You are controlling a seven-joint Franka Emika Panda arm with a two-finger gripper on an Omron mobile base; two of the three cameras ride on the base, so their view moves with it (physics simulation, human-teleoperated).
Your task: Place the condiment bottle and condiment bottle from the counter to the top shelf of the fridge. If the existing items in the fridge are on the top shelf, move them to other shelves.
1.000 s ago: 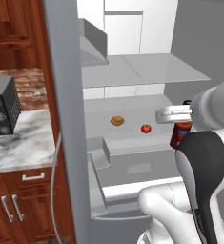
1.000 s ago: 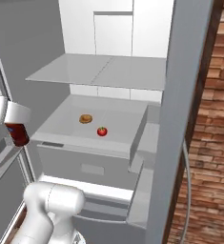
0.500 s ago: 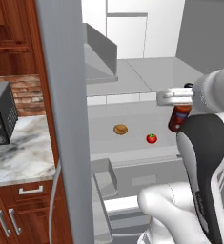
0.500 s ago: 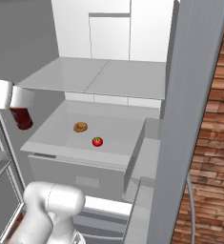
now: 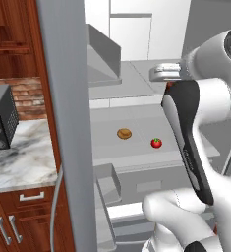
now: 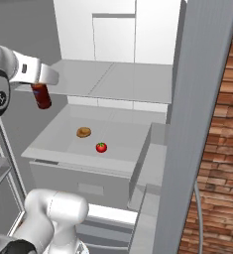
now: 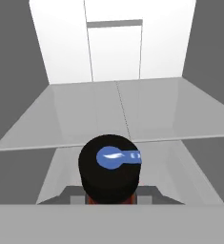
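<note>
While the fridge stands open, the gripper has its fingers clamped on the neck of a bottle, which hangs upright in the air out in front of the middle of the top shelf, level with its edge and not yet over it. From the hand view I look straight down on its dark cap, with the shelf plate stretching away beyond it. Below, the tomato and bun lie near each other on the lower shelf, so the top one looks free for it. I judge the bottle rigid, light, smooth and rather top-heavy: slim things like it tip easily, so holding it high by the neck suits carrying, but it wants setting down flat on its base.
</note>
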